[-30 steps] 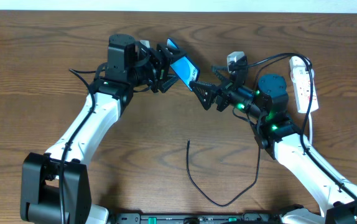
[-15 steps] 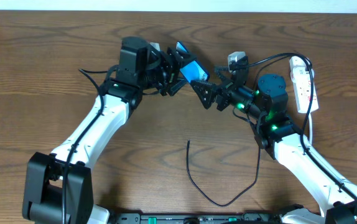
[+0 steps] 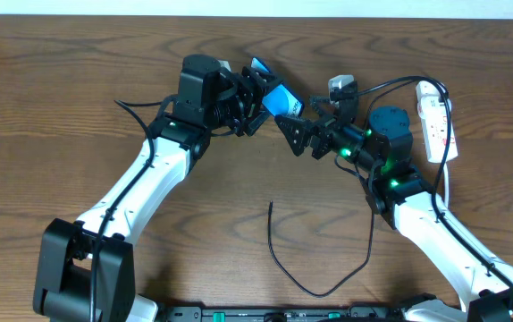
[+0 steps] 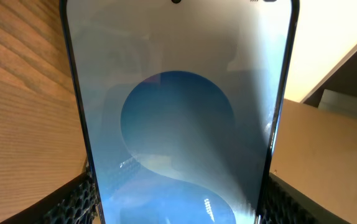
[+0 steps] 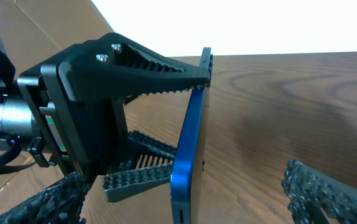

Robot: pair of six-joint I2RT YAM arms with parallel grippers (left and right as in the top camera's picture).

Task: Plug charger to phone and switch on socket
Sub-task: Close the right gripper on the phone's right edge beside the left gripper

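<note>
The phone [image 3: 281, 100] is clamped tight in the left hand [image 3: 258, 97]. The right hand [image 3: 290, 136] is spread wide apart, with nothing held, just beside the phone's edge.

Table [image 3: 69, 72] is dark brown wood with a strong wavy grain, and it fills nearly the whole overhead view. There's 1 thin pale strip [image 3: 239, 7] along its far edge, can't tell if that's wall or floor. In the right wrist view everything past that edge is blown-out white [image 5: 259, 25], with a tan cardboard-looking panel [image 5: 48, 18] upper left. The left wrist view shows a similar tan board [image 4: 328, 143] under a bright cream patch [image 4: 340, 25]. Light's soft and even.
</note>
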